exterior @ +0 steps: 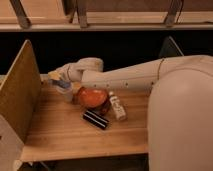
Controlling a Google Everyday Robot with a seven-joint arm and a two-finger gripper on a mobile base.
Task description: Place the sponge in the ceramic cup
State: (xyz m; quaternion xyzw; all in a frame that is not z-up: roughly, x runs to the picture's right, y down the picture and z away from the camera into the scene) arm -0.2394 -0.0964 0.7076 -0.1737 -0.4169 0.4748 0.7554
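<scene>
My gripper (58, 80) is at the far left of the wooden table, at the end of the long white arm that reaches in from the right. It is shut on the sponge (63, 84), a small blue-grey pad. The sponge hangs over the ceramic cup (64, 95). This small pale cup stands just left of the orange bowl. I cannot tell whether the sponge touches the cup's rim.
An orange bowl (92, 98) sits right of the cup. In front of it lies a black striped block (96, 119), with a white bottle-like object (117, 106) to the right. A tan side panel (19, 95) walls the table's left edge. My arm's bulky white body (180, 120) fills the right side.
</scene>
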